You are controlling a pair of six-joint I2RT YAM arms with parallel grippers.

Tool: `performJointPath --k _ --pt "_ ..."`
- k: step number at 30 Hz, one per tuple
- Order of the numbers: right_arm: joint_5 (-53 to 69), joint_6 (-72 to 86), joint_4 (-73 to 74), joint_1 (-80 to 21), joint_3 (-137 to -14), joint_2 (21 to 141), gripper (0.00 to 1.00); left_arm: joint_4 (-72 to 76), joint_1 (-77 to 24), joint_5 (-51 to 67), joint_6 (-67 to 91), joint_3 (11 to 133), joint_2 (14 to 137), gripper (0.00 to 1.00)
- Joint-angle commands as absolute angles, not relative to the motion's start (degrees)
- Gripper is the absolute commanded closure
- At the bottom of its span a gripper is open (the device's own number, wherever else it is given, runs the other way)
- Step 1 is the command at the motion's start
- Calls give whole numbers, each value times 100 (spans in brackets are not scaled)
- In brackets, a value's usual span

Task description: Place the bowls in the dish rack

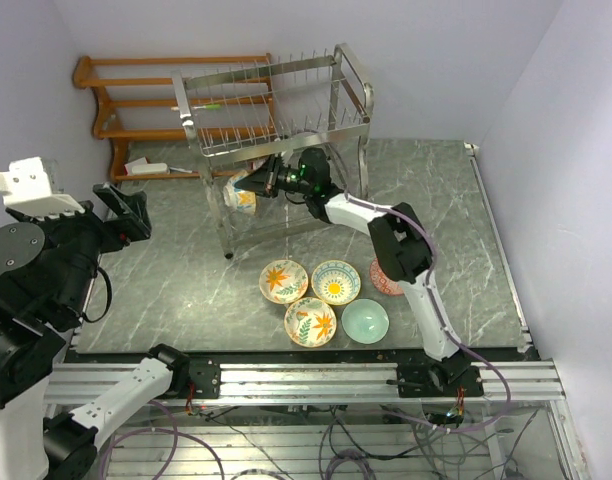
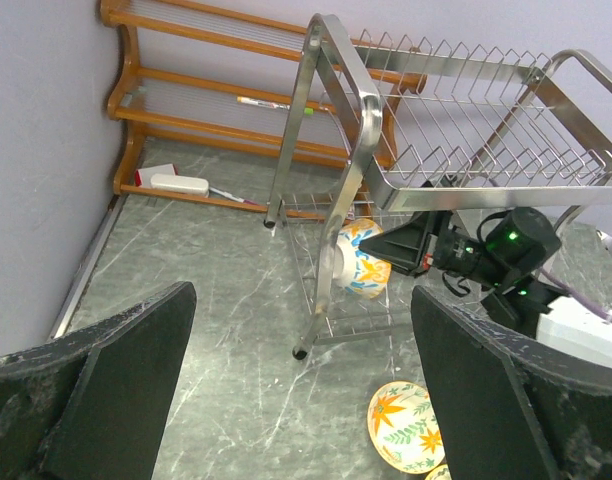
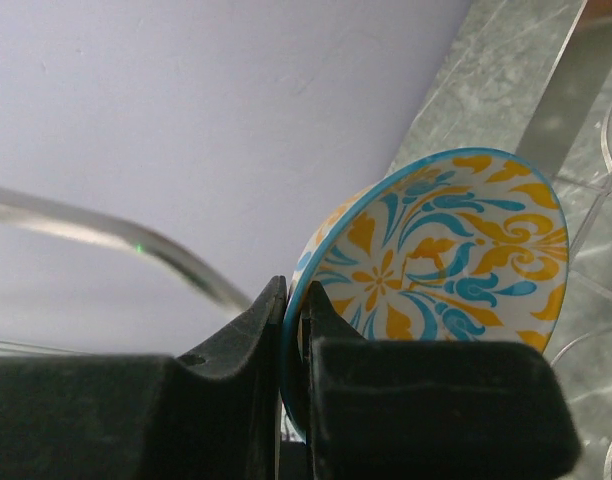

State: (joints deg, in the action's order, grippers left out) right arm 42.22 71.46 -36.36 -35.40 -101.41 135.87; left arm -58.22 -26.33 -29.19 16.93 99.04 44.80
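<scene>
Five bowls (image 1: pixel 310 321) lay unloaded on the table (image 1: pixel 186 285), the right gripper (image 3: pixel 294 300) pinched a sixth bowl (image 3: pixel 436 260) by its rim at the rack (image 1: pixel 276 110), and the left gripper (image 1: pixel 121 212) gaped empty.

Bright, even overhead light fills every view. The shiny steel wire rack (image 1: pixel 276 100) glints and casts soft shadow on the grey marbled tabletop (image 1: pixel 166 280) near its far edge. The black fingers (image 3: pixel 186 410) of the right hand (image 3: pixel 294 320) look blurred; the blue-and-orange floral ceramic bowl (image 3: pixel 446 250) is sharp.

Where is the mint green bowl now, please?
In the top view, the mint green bowl sits on the table, right of the leaf-patterned bowl, left of the right arm.
</scene>
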Motion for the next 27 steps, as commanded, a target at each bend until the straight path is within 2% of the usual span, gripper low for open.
performJointPath --k 1,12,17,27 --pt "4345 7795 -4743 -3492 -11121 14217 100 -5487 -2592 -3057 1713 9695 4529 0" --pt "3864 8053 -4901 -3364 -12491 15372 100 -5307 -2591 -3188 1673 9494 4714 1" --pt "3733 8004 -4500 -3357 -13807 16156 100 -5117 -2593 -3168 1648 9395 4795 1" --pt "3506 8120 -4395 -3298 -14241 16619 100 -4879 -2593 -3165 1553 9289 5039 0"
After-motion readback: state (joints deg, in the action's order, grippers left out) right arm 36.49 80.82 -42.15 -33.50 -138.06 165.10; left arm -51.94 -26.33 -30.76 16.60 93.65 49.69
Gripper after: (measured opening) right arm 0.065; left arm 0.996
